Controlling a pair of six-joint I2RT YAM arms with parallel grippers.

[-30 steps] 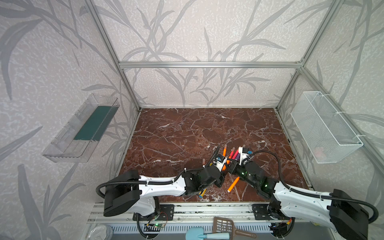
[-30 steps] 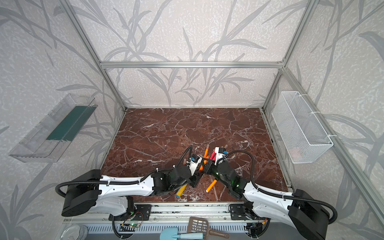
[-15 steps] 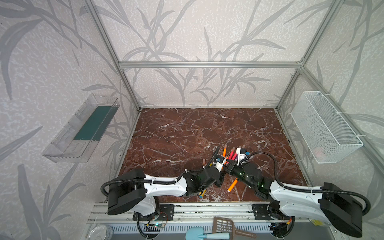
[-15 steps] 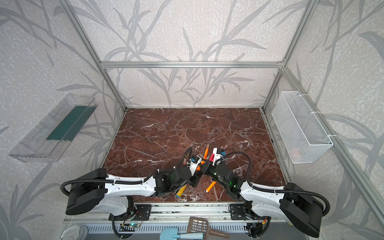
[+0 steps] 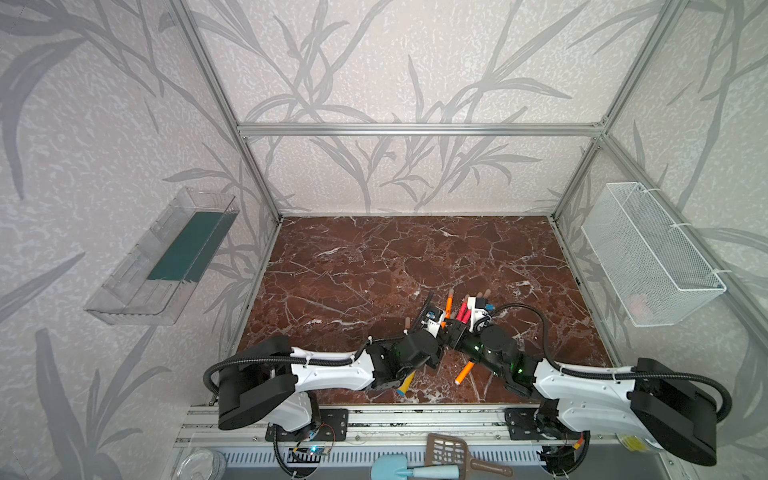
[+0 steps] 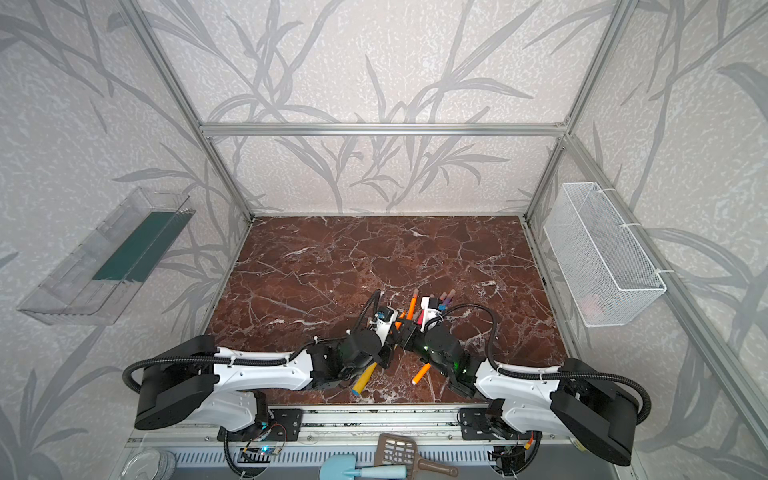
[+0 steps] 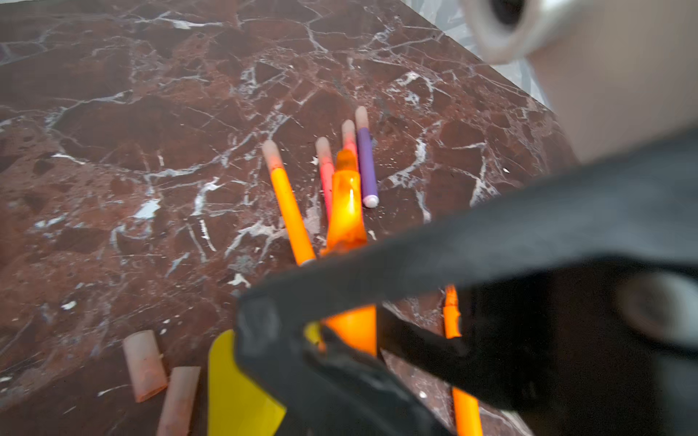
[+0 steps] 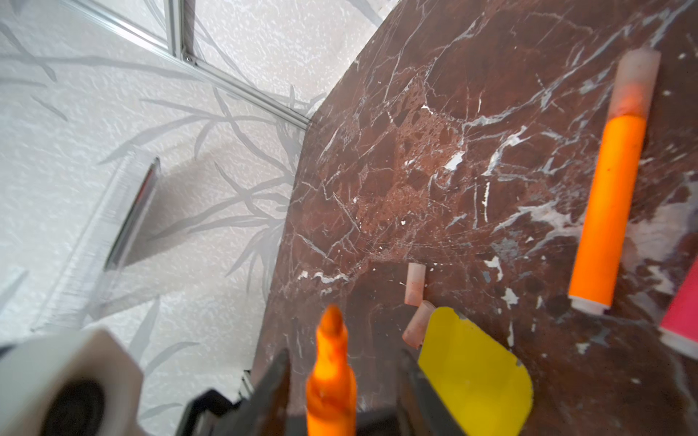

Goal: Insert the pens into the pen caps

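An uncapped orange pen (image 7: 345, 211) sticks out of my left gripper (image 7: 351, 332), which is shut on its barrel. My right gripper (image 8: 332, 377) is open around the same pen (image 8: 332, 358), with its fingers clear on both sides. In both top views the two grippers meet low at the front middle of the table (image 5: 442, 332) (image 6: 399, 332). Beyond them lie a capped orange pen (image 7: 289, 211), two capped pink pens (image 7: 325, 170) and a capped purple pen (image 7: 367, 166). Two loose pen caps (image 7: 144, 364) (image 7: 177, 400) lie beside a yellow shovel (image 7: 234, 392). Another orange pen (image 5: 463, 372) lies near the front.
A white wire basket (image 5: 648, 257) hangs on the right wall and a clear bin (image 5: 166, 257) on the left wall. A blue scoop (image 5: 415, 471) and a brown spatula (image 5: 453, 451) lie off the table in front. The shovel's handle (image 5: 406, 382) pokes out under my left arm.
My right gripper has opened off the orange pen and my left gripper has shut on it. Both arms have stayed almost in place.
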